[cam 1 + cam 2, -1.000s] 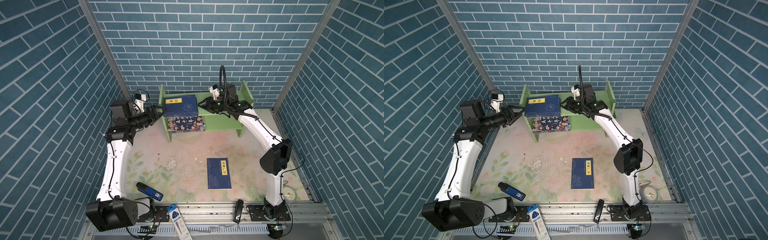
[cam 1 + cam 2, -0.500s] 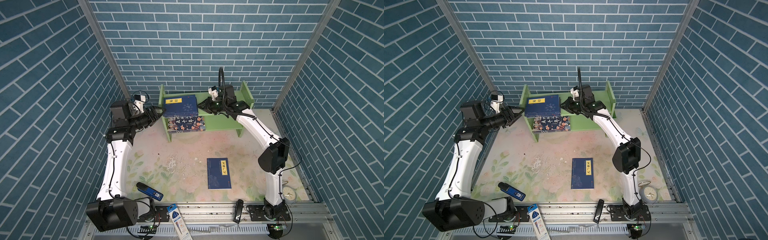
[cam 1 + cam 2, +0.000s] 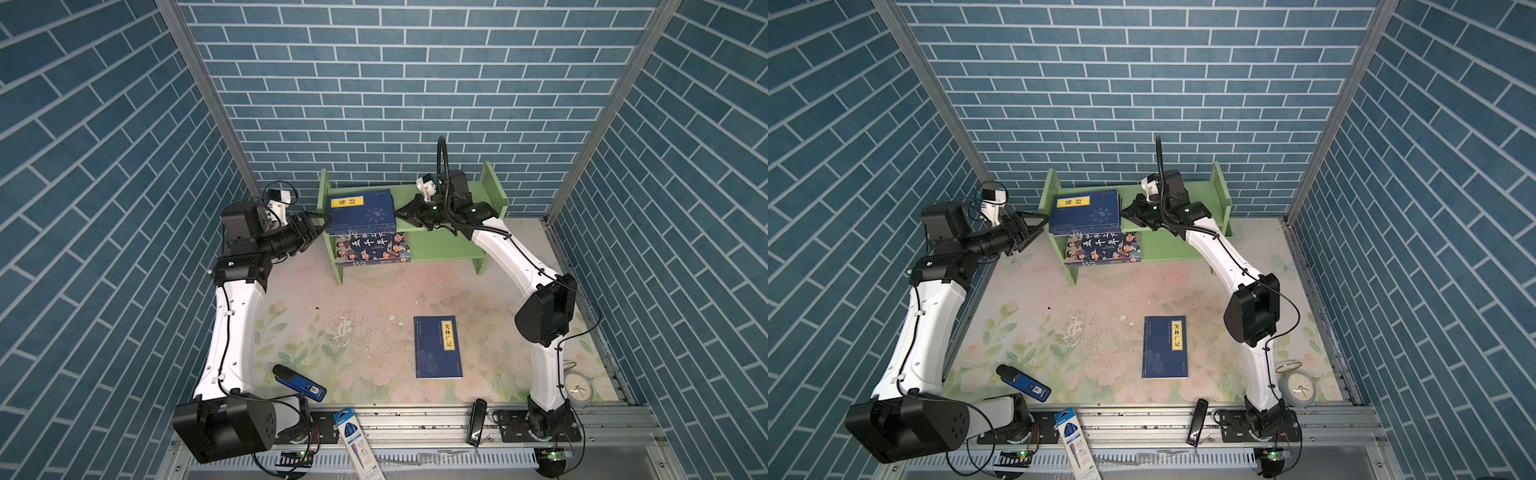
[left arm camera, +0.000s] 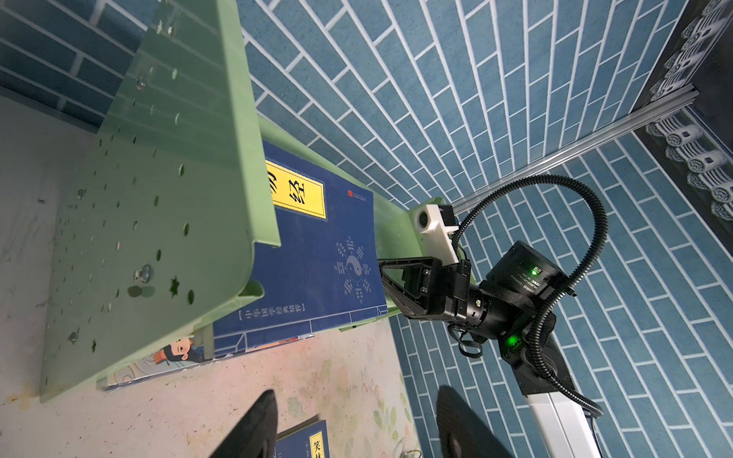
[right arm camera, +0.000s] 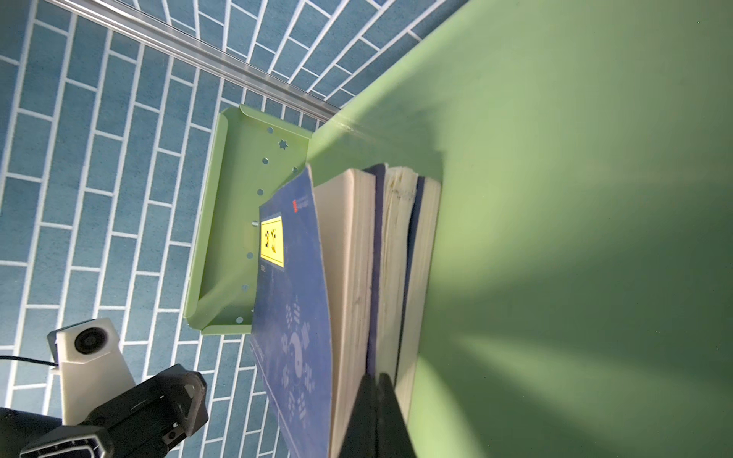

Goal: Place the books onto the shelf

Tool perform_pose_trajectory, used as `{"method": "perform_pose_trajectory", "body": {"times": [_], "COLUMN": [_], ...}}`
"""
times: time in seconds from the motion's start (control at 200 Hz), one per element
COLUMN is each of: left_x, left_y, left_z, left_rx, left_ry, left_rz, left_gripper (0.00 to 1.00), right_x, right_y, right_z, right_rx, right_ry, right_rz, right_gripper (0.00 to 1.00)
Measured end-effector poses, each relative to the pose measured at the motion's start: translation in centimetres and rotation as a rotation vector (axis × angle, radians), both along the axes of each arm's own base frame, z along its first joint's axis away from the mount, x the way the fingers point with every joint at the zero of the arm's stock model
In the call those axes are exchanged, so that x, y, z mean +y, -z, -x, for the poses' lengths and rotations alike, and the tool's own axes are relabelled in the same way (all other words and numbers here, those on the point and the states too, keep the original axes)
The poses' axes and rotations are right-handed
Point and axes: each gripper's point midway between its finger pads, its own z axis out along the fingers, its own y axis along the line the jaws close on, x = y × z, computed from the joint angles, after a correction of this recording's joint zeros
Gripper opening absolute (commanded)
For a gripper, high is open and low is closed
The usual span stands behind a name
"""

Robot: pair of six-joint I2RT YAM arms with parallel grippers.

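**Item: books, five counted.**

**Location.**
- Three thin navy books lay as a flat stack (image 3: 360, 212) on the upper tier of the shelf (image 3: 440, 249), pushed to its left end.
- The larger cartoon-faced book (image 3: 374, 248) lay flat on the lower tier, directly beneath the stack.
- One navy book (image 3: 438, 347) lay face up on the table (image 3: 374, 299), near and right of centre, well apart from the shelf and not yet shelved.

**End effectors.**
- The right gripper (image 3: 400, 213) was closed with nothing between its fingers. Its joined tips touched the right page edges of the stack.
- The left gripper (image 3: 322, 224) was spread and empty, just outside the shelf's left side panel.

**Handling, as judged.**
- The navy books looked light, with soft covers; in the right wrist view the top cover curled away from its pages.
- A pinch on the cover alone would probably bend or peel it. A hold across the whole thickness at the spine side, where a book is stiffest, looked safer.
- The loose book lay flush on the table, so a finger would first have to lift or get under a long edge.
- The covers appeared smooth and might slip.

**Other items noted.** A blue handheld device (image 3: 300, 383) and a pen package (image 3: 357, 442) lay at the near edge.
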Motion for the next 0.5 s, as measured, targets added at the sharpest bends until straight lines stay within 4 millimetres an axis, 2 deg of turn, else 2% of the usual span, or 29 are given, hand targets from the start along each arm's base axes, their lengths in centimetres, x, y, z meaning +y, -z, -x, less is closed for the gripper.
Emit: {"method": "perform_pose_trajectory", "body": {"times": [0.5], "left_x": [0.18], "left_y": [-0.22], "left_z": [-0.40], "left_rx": [-0.011], "left_ry": [-0.016], "left_rz": [0.013], "left_gripper": [0.65], "right_x": [0.38], "right_y": [0.02], "right_z": [0.03], "right_rx": [0.019], "right_ry": [-0.012], "right_rz": [-0.023], "right_gripper": [0.00]}}
